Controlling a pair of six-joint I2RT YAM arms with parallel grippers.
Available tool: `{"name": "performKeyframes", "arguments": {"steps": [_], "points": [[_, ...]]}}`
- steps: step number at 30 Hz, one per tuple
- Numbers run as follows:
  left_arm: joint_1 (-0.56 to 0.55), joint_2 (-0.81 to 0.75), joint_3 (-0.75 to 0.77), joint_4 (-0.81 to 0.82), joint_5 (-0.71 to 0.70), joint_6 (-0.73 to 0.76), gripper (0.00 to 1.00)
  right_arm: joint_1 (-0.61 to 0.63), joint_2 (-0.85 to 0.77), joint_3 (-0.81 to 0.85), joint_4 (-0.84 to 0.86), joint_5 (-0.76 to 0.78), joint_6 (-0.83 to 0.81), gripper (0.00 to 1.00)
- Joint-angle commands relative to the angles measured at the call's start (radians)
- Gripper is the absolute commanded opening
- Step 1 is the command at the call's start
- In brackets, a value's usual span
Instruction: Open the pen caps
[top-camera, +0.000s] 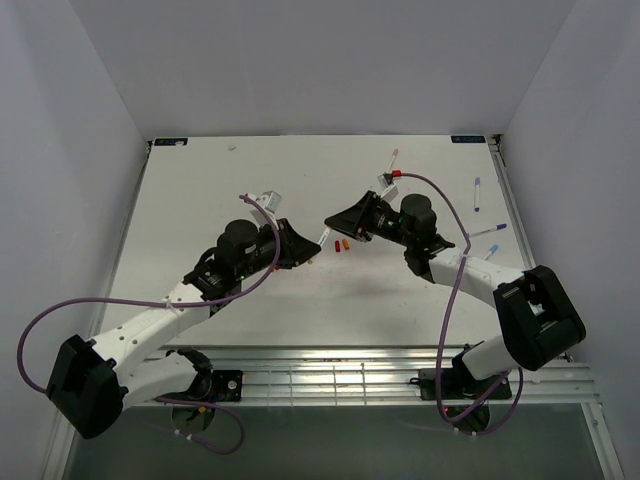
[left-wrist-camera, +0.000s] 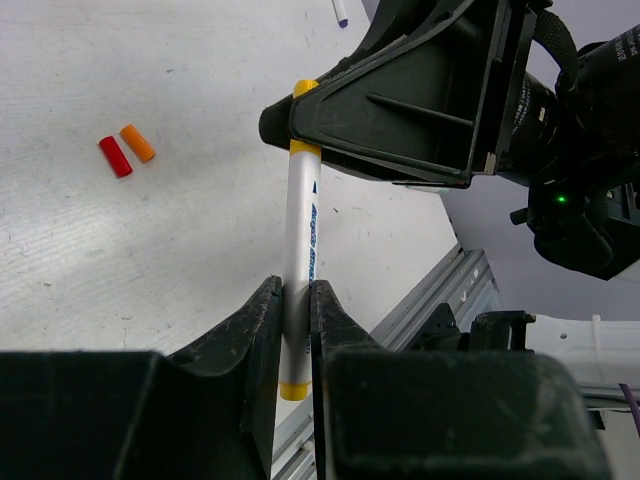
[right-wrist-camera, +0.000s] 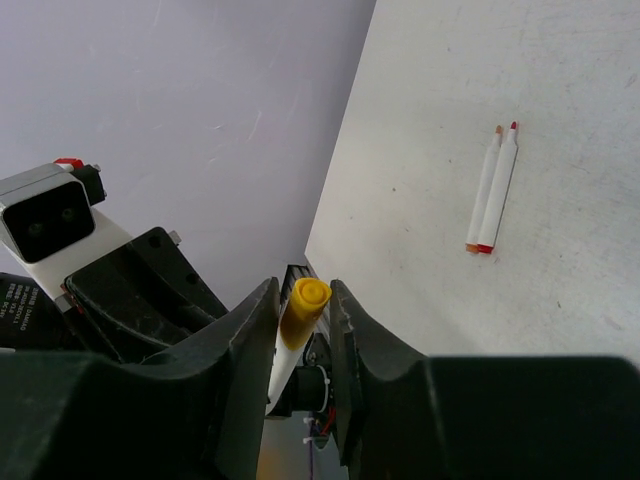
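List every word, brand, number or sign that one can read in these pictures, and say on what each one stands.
Blue print along the white pen barrel: blurred, cannot be read.
White letters on the right arm: cut off by the picture's edge, cannot be read.
Tiny white print on the left arm: too small to read.
No other text shows.

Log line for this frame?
left end effector: shut on yellow pen | right end effector: jaws around yellow cap, contact unclear | red cap, orange cap: loose on table
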Motion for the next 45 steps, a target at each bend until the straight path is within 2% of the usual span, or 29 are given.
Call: {"name": "performKeyframes", "arguments": {"steps": [1, 2, 6, 9, 10, 11, 13, 14, 16, 20, 24, 25, 27, 28, 29, 32, 34, 35, 36, 37, 38, 39, 40, 42, 43, 45], "points": [[-0.005, 0.002, 0.0, 0.006, -0.012, 0.009, 0.0, 0.017, 0.019, 0.024, 0.111, -0.012, 0.039, 0.31], [-0.006, 0.004, 0.005, 0.006, -0.02, 0.006, 0.0, 0.018, 0.025, 0.022, 0.118, -0.012, 0.044, 0.29], [-0.011, 0.028, 0.023, 0.017, -0.003, 0.007, 0.0, 0.024, 0.026, 0.007, 0.139, -0.003, 0.049, 0.08], [-0.011, 0.03, 0.019, 0.014, -0.008, 0.009, 0.0, 0.023, 0.021, -0.001, 0.144, -0.011, 0.047, 0.08], [-0.013, 0.027, 0.017, 0.009, -0.009, 0.011, 0.04, 0.023, 0.019, -0.002, 0.145, -0.02, 0.05, 0.08], [-0.011, 0.027, 0.014, 0.008, -0.009, 0.014, 0.16, 0.024, 0.013, -0.005, 0.151, -0.023, 0.052, 0.08], [-0.011, 0.027, 0.01, 0.006, -0.003, 0.017, 0.29, 0.026, 0.009, -0.022, 0.162, -0.037, 0.062, 0.08], [-0.011, 0.03, 0.01, 0.008, 0.005, 0.023, 0.43, 0.028, 0.004, -0.028, 0.174, -0.043, 0.065, 0.08], [-0.011, 0.039, 0.01, 0.017, 0.04, 0.037, 0.57, 0.028, 0.007, -0.039, 0.205, -0.072, 0.081, 0.08], [-0.011, 0.07, 0.019, 0.029, 0.118, 0.056, 0.6, 0.026, 0.021, -0.045, 0.265, -0.13, 0.107, 0.08], [-0.013, 0.09, 0.016, 0.062, 0.199, 0.066, 0.52, 0.028, 0.027, -0.05, 0.315, -0.176, 0.116, 0.08], [-0.011, 0.094, 0.017, 0.06, 0.207, 0.067, 0.4, 0.026, 0.029, -0.05, 0.322, -0.181, 0.118, 0.08], [-0.013, 0.099, 0.023, 0.037, 0.198, 0.069, 0.24, 0.028, 0.033, -0.05, 0.322, -0.189, 0.116, 0.08], [-0.013, 0.097, 0.025, 0.031, 0.19, 0.067, 0.07, 0.026, 0.036, -0.048, 0.31, -0.187, 0.113, 0.08], [-0.011, 0.101, 0.032, 0.023, 0.169, 0.066, 0.0, 0.028, 0.035, -0.044, 0.288, -0.181, 0.09, 0.08], [-0.013, 0.111, 0.062, -0.026, 0.128, 0.069, 0.0, 0.035, 0.013, -0.015, 0.112, -0.124, 0.014, 0.08], [-0.014, 0.122, 0.08, -0.076, 0.06, 0.075, 0.0, 0.054, -0.002, 0.056, -0.049, -0.026, -0.097, 0.08], [-0.017, 0.127, 0.1, -0.139, -0.001, 0.08, 0.0, 0.075, -0.016, 0.12, -0.209, 0.06, -0.17, 0.08], [-0.02, 0.13, 0.111, -0.165, -0.001, 0.084, 0.0, 0.086, -0.02, 0.157, -0.285, 0.108, -0.204, 0.08], [-0.025, 0.133, 0.124, -0.19, -0.073, 0.087, 0.0, 0.1, -0.022, 0.197, -0.363, 0.165, -0.238, 0.08], [-0.029, 0.145, 0.14, -0.219, -0.115, 0.09, 0.0, 0.113, -0.014, 0.24, -0.52, 0.219, -0.266, 0.08], [-0.042, 0.151, 0.172, -0.274, -0.157, 0.092, 0.0, 0.136, -0.002, 0.289, -0.596, 0.318, -0.293, 0.08], [-0.048, 0.159, 0.187, -0.294, -0.244, 0.096, 0.0, 0.149, 0.022, 0.379, -0.655, 0.365, -0.337, 0.08], [-0.081, 0.179, 0.218, -0.342, -0.312, 0.115, 0.0, 0.176, 0.051, 0.467, -0.809, 0.457, -0.382, 0.08], [-0.094, 0.186, 0.249, -0.363, -0.349, 0.115, 0.0, 0.208, 0.082, 0.552, -0.854, 0.566, -0.426, 0.08], [-0.114, 0.211, 0.273, -0.4, -0.426, 0.125, 0.0, 0.23, 0.111, 0.619, -0.945, 0.633, -0.456, 0.08]]}}
